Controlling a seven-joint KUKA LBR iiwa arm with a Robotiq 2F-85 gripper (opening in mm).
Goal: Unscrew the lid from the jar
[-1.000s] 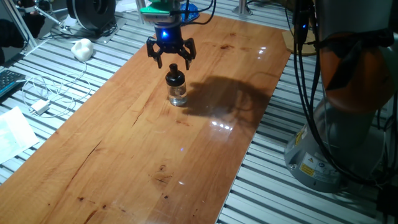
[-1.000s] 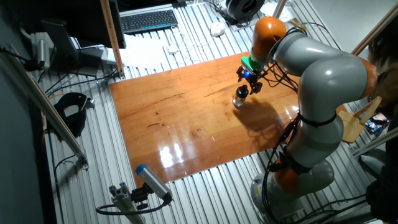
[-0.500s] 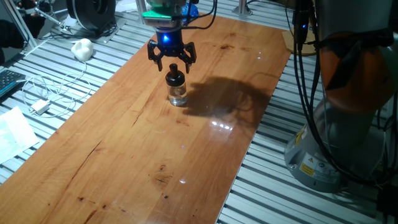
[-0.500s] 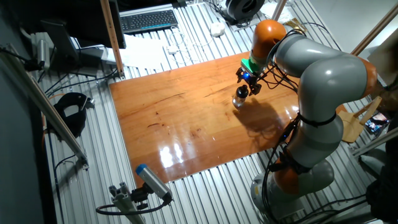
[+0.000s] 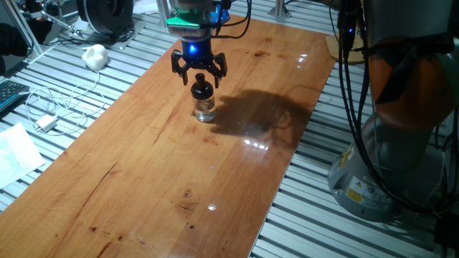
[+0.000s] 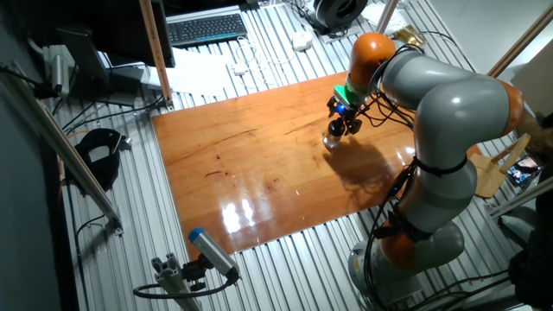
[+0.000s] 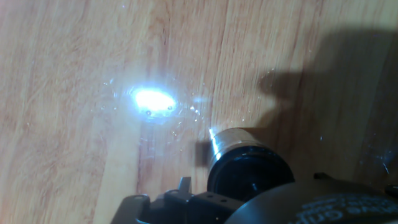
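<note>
A small clear glass jar [image 5: 205, 110] stands upright on the wooden table [image 5: 165, 165], with its black lid [image 5: 201, 88] on it. My gripper [image 5: 199, 77] hangs straight above the lid, its black fingers spread open on either side of the lid's knob, holding nothing. In the other fixed view the gripper [image 6: 341, 122] is just over the jar [image 6: 332, 140]. In the hand view the lid [image 7: 247, 175] shows from above as a dark round cap near the bottom edge, with a bright light spot on the wood to its left.
The robot's grey and orange base [image 5: 401, 122] stands off the table's right side. A white object [image 5: 94, 56], cables [image 5: 50, 107] and paper [image 5: 14, 154] lie on the slatted bench to the left. A keyboard [image 6: 207, 28] lies beyond the table.
My gripper has come down a little towards the lid, still open. The jar and lid have not moved.
</note>
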